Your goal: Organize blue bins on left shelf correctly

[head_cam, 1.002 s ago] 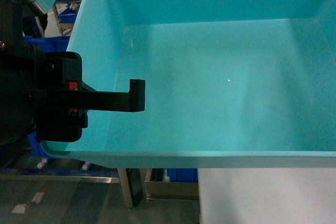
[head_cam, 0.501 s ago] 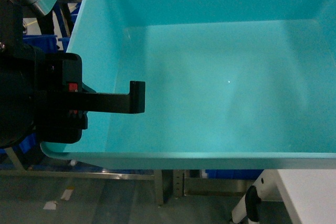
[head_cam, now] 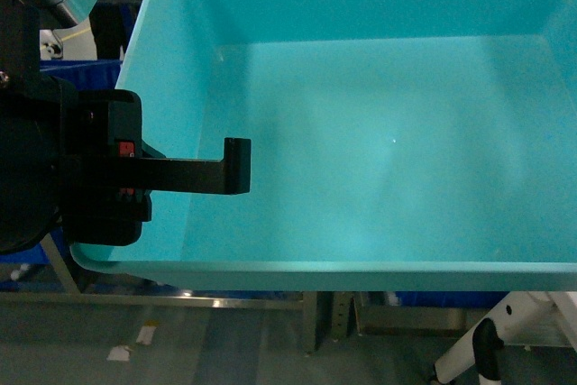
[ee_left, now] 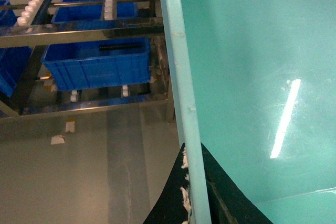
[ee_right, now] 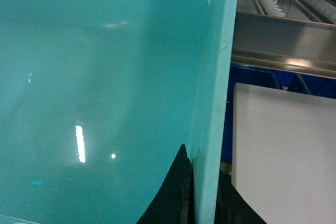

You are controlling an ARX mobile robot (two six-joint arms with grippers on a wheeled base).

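A pale turquoise blue bin (head_cam: 379, 151) fills most of the head view, held up off the floor, its inside empty. My left gripper (head_cam: 216, 173) is shut on the bin's left wall, one black finger (head_cam: 236, 166) inside the tub. In the left wrist view the rim (ee_left: 181, 77) runs between the jaws of the left gripper (ee_left: 194, 195). My right gripper (ee_right: 206, 192) is shut on the opposite wall (ee_right: 218, 77); it is out of the head view. The left shelf (ee_left: 79, 30) shows steel rails and white rollers.
A royal-blue crate (ee_left: 97, 64) sits on the shelf's low tier above grey floor (ee_left: 94, 171) with paper scraps. A steel shelf rail (ee_right: 283, 38) and a white flat surface (ee_right: 286, 150) lie beside the bin's right wall. A white leg (head_cam: 478, 349) stands under the bin.
In the head view the shelf post, floor scraps and white surface below the bin have slid to the right. The bin and the left gripper keep their place in the view.
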